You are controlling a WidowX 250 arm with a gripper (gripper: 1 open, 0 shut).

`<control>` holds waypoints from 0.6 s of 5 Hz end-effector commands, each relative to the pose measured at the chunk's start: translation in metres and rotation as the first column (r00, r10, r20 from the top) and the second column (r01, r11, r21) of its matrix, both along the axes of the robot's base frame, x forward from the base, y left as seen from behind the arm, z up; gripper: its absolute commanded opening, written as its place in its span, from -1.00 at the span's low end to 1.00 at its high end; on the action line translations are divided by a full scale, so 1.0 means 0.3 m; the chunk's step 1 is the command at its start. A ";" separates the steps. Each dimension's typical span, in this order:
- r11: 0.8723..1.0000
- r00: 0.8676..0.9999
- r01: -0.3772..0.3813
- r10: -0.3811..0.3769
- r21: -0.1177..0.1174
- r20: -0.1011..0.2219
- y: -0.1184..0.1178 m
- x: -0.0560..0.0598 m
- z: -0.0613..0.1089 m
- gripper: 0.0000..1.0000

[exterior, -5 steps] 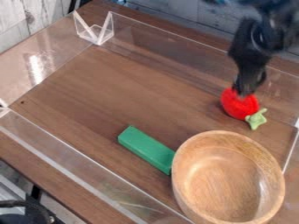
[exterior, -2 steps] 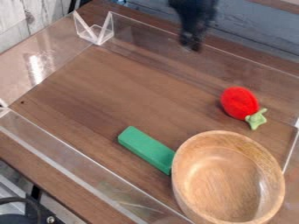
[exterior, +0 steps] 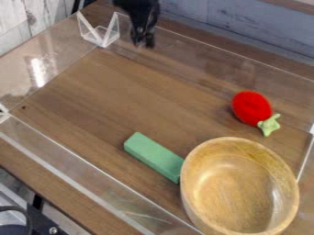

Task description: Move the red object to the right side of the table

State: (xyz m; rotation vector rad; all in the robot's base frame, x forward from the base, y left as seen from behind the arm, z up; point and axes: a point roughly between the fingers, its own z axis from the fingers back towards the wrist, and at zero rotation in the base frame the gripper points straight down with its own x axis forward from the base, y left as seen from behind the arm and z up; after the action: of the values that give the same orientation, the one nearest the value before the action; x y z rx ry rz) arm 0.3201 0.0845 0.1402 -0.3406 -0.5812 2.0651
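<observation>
A: Where is the red object (exterior: 254,106) right now?

B: It lies on the table (exterior: 147,87) close to the right edge, about halfway along that edge, with its green leafy cap pointing toward the near right corner. It sits just beyond the rim of the wooden bowl (exterior: 240,191), which fills the near right corner.

A: Is anything holding it?

B: No. The gripper (exterior: 143,39) hangs at the far edge, toward the far left corner, well apart from the red object. Its dark fingers point down and stand close together with nothing between them.

A: What else is on the surface?

B: A flat green block (exterior: 154,155) lies near the front edge, just left of the bowl, set at a slant. A small clear acrylic stand (exterior: 98,29) sits at the far left corner, just beside the gripper. Low clear walls (exterior: 68,174) run along the edges
</observation>
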 end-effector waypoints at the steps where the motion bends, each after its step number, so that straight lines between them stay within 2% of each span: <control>1: 1.000 0.999 -0.023 0.024 -0.020 0.048 0.019 0.030 0.022 1.00; 2: 0.997 0.998 -0.038 0.040 -0.062 0.040 0.021 0.064 -0.009 1.00; 3: 0.993 0.995 -0.088 0.091 -0.077 0.036 0.059 0.107 -0.026 1.00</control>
State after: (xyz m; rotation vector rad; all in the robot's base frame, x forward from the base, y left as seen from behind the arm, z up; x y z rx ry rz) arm 0.3445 0.0998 0.1123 -0.3499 -0.5008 2.1745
